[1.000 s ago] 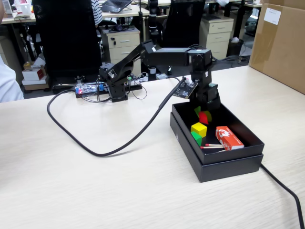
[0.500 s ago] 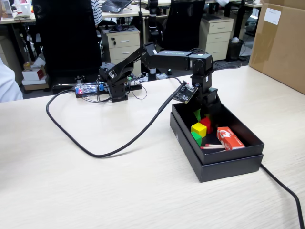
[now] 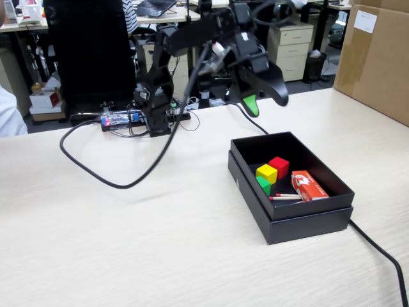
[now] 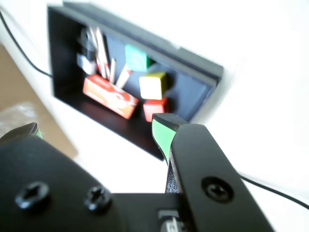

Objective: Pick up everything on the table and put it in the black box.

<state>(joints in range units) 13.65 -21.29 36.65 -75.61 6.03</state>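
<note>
Presently, in the fixed view, I read the gripper (image 3: 267, 97) as raised well above the black box (image 3: 252, 182), at about 12 o'clock from it, jaws spread wide and holding nothing. All three cubes lie inside the box: the yellow cube (image 3: 266, 173) touches the green cube (image 3: 263, 185) at its 6 o'clock, and the red cube (image 3: 278, 167) sits just beside the yellow one at 2 o'clock. A matchbox (image 3: 308, 185) and matchsticks (image 3: 284, 197) share the floor at 3 o'clock of the cubes. I judge the task essentially complete; the main hazard is the thick cable (image 3: 137, 169) looping over the table (image 3: 128, 249), which could drag against the box's near wall if I swing the arm back carelessly. The tabletop toward 6 and 9 o'clock is open; the brown carton (image 3: 377, 57) limits room at 2 o'clock. In the wrist view, the green-padded finger (image 4: 161, 135) overlaps the box edge from 6 o'clock, and the second finger (image 4: 21, 131) shows far off at 9 o'clock, confirming a wide opening. The box's contents appear at 11 o'clock, blurred; a descent from here risks striking the rim, so I would retreat upward first.
</note>
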